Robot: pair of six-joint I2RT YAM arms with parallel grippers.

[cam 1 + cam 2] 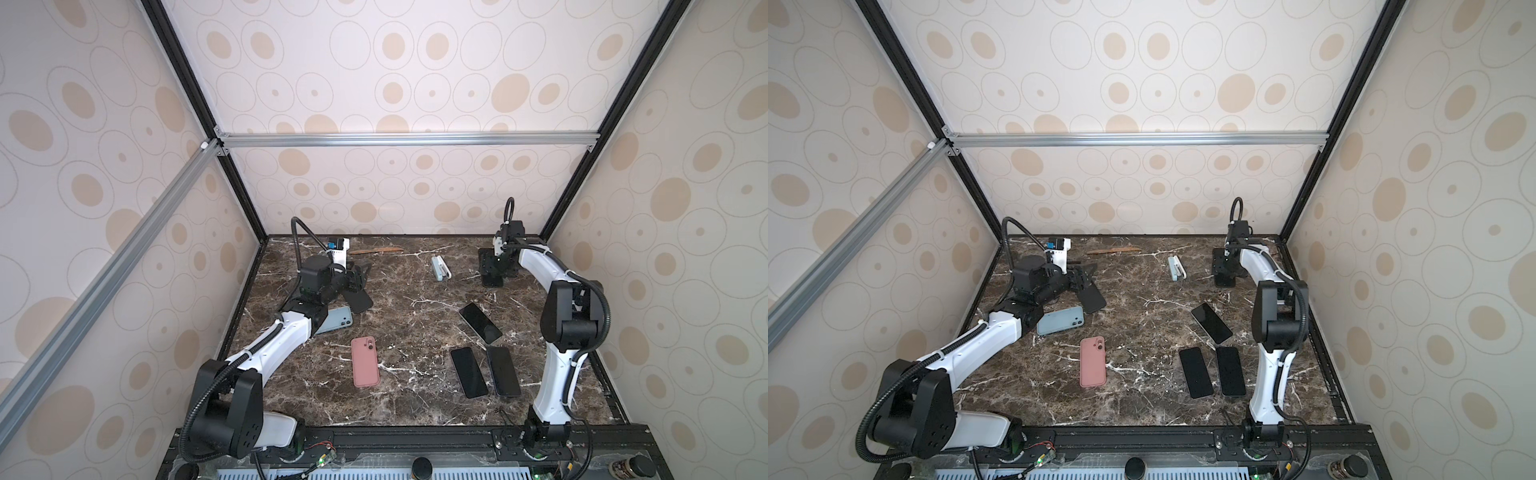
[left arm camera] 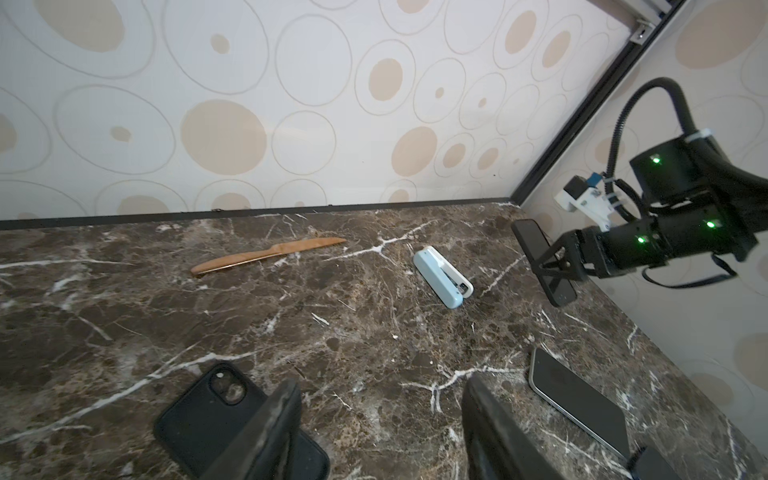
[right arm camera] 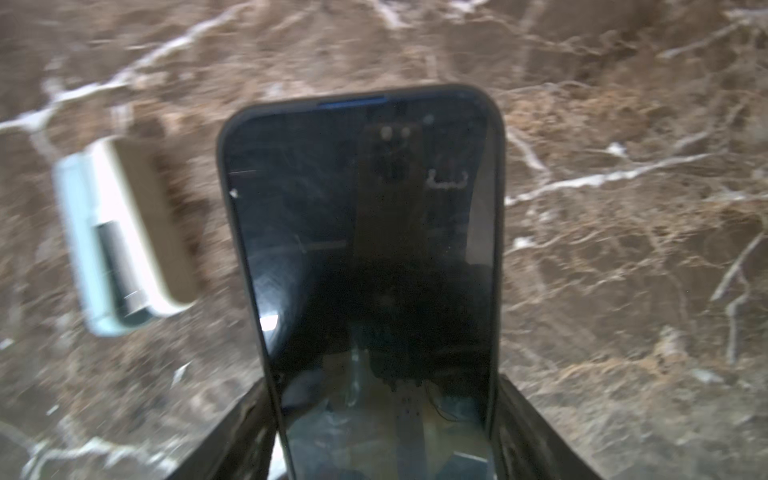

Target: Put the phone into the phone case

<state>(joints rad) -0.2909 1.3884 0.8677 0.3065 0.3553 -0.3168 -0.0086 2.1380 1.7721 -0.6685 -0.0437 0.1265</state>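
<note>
My right gripper (image 3: 386,415) is shut on a dark phone (image 3: 365,249), screen toward the camera, held edge-up just above the marble at the back right in both top views (image 1: 492,282) (image 1: 1224,281). A black phone case (image 2: 208,411) with a camera cutout lies flat at the back left (image 1: 358,302) (image 1: 1093,299). Over its far end hangs my left gripper (image 2: 382,386), open and empty, with one finger (image 2: 266,428) above the case's edge and bare marble between the fingers.
A light blue case (image 1: 337,320) lies beside the left arm, and a pink case (image 1: 365,361) sits nearer the front. Three dark phones (image 1: 480,322) (image 1: 468,372) (image 1: 503,371) lie on the right. A pale blue stapler (image 1: 440,268) and a wooden knife (image 1: 376,250) rest near the back wall.
</note>
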